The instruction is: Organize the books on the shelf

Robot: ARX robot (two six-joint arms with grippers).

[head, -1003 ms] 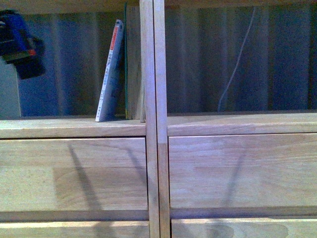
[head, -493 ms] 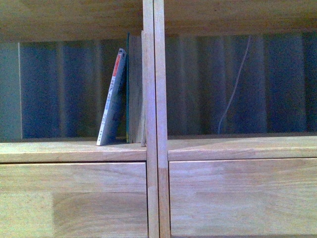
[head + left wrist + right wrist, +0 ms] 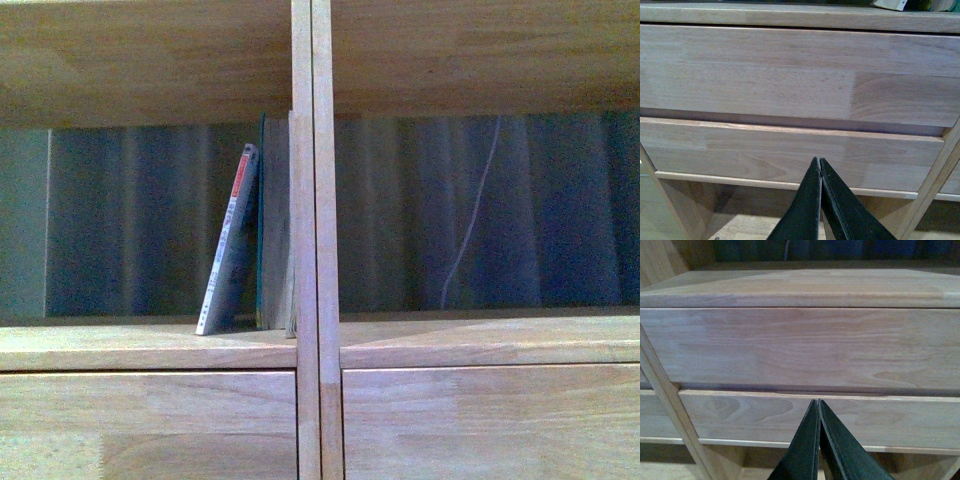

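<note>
With fingertips pressed together and empty, the left gripper (image 3: 820, 162) and right gripper (image 3: 818, 403) face drawer fronts (image 3: 800, 347) of the shelf (image 3: 310, 250). Left of its central divider, the white paperback (image 3: 230, 255) leans on the upright teal book (image 3: 262, 225); spine print unreadable.

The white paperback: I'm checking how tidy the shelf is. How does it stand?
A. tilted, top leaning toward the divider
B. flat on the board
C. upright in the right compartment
A: the white paperback tilts, its top resting toward the teal book beside the central divider.
</note>
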